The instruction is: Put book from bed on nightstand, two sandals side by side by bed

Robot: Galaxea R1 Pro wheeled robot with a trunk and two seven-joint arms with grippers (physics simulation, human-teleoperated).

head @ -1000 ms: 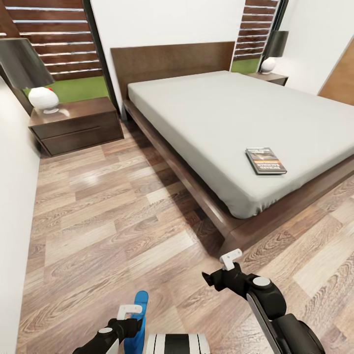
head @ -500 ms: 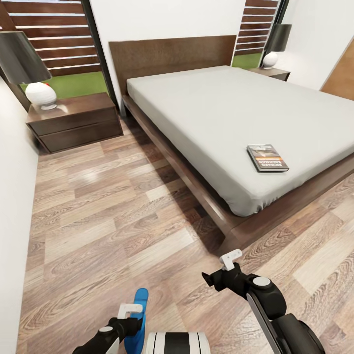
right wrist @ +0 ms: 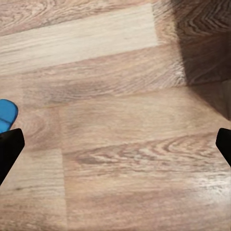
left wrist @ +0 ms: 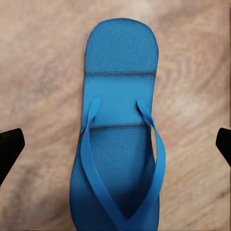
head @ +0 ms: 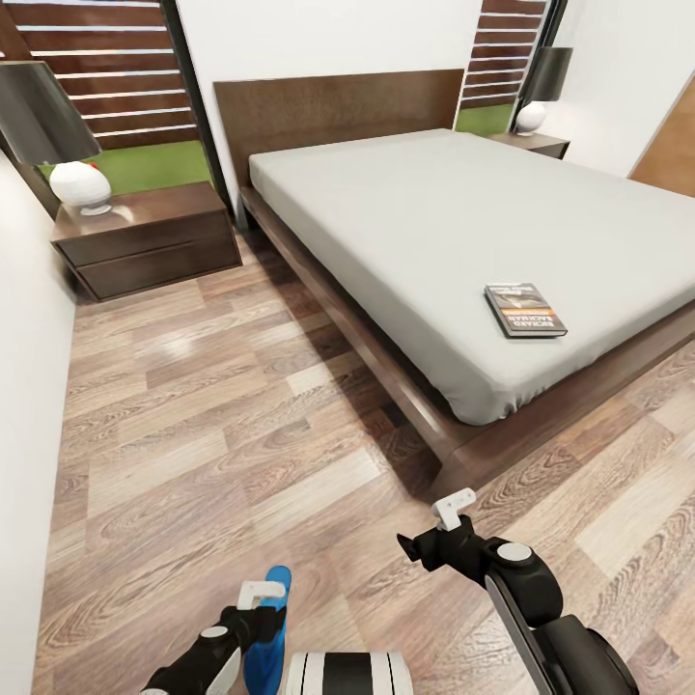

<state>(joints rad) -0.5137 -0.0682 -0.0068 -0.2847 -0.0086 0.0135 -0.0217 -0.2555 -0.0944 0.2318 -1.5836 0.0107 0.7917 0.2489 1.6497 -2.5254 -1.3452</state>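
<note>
Sandal (head: 270, 623) flat on floor, straps up, right under our left gripper (head: 253, 597); jaws spread wide either side, nothing held. We've dipped left arm lower over it since half a second ago, so pickup looks next. Camera steady now, after earlier shift. Right gripper (head: 452, 509) unchanged, open, empty above planks. Book (head: 524, 310) waits on bed (head: 405, 208), near foot-end corner.

Floor (head: 193, 425) is wood plank, visible grain, slight sheen; bed frame (head: 386, 372) and headboard (head: 338, 106) dark brown wood, matt-looking. Mattress (head: 434, 222) plain pale grey cloth, smooth; nightstand (head: 145, 236) dark wood with glossy top. Sandal (left wrist: 120, 144) blue, rubbery with fine textured footbed and smooth straps; book (head: 524, 310) has a smooth printed cover.
</note>
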